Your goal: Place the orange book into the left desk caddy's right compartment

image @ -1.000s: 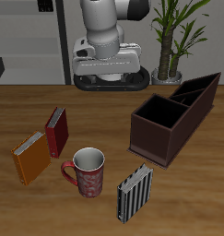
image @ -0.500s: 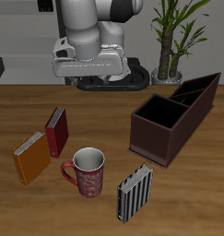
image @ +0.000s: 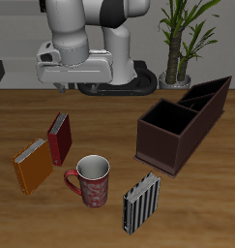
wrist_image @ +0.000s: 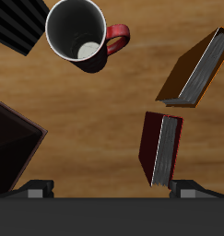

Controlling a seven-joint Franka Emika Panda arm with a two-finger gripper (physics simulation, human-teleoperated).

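Observation:
The orange book (image: 33,166) stands on the table, beside the dark red book (image: 59,138). In the wrist view the orange book (wrist_image: 200,68) and the red book (wrist_image: 162,148) both show their pale page edges. My gripper (image: 75,81) hangs high over the back of the table, above and behind the two books. Its fingertips (wrist_image: 35,189) stand wide apart with nothing between them. The left desk caddy (image: 170,134) is a maroon box with a flat rim and a black divided interior. One of its corners shows in the wrist view (wrist_image: 12,147).
A red mug (image: 91,181) stands between the books and a black-and-white striped book (image: 140,201). The caddy's slanted rear part sits behind its front compartment. A potted plant (image: 179,44) stands at the back.
The arm has swung sideways along the back of the table, away from the caddy and toward the side where the books stand. Nothing on the table has moved.

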